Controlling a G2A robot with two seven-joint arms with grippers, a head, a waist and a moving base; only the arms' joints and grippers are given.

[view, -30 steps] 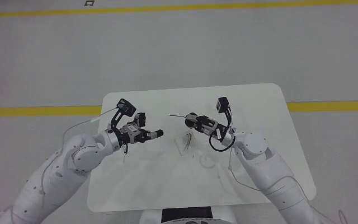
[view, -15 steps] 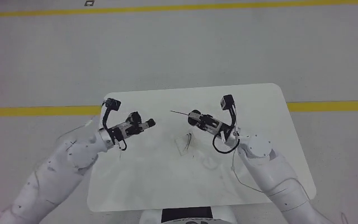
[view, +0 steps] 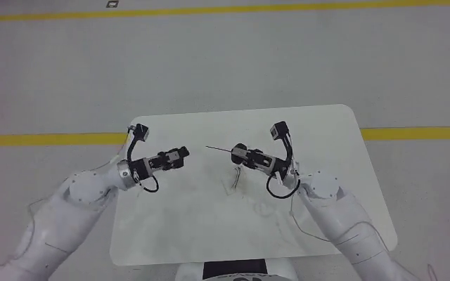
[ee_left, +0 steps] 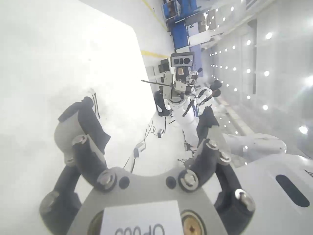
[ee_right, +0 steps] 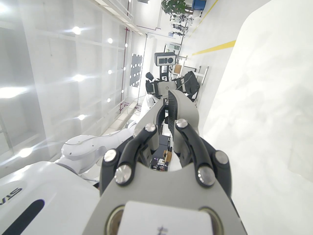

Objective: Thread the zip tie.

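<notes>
Zip tie (view: pixel 219 149): a thin black strip, held clear above the worktop (view: pixel 316 126) between the two arms, roughly level, with its free end pointing toward the left tool (view: pixel 183 153). One end is pinched in the right tool (view: pixel 238 152), whose fingers are pressed together on it; whether the gripped end is the head or the tail is too small to tell. Handling, as judged from its appearance: very light, narrow and smooth. It is stiff enough along its length to project unsupported without visible sag, yet springy and likely to bend or twist under a side load (a tip that flexes will miss the slot). The material is not fragile, but a smooth strip can slide or rotate in a weak pinch, so the flat faces should sit against the pads. The recommended second hold is close to the free end, across the flat faces, leaving a short length of tip proud for guiding; a hold farther back lets the tip wander. The left tool hangs above the worktop, apart from the tip and facing it, with its fingers spread wide and nothing between them. On the worktop, near the right tool and on the robot's side of it, lie several thin strips (view: pixel 236 179), dark and pale.
</notes>
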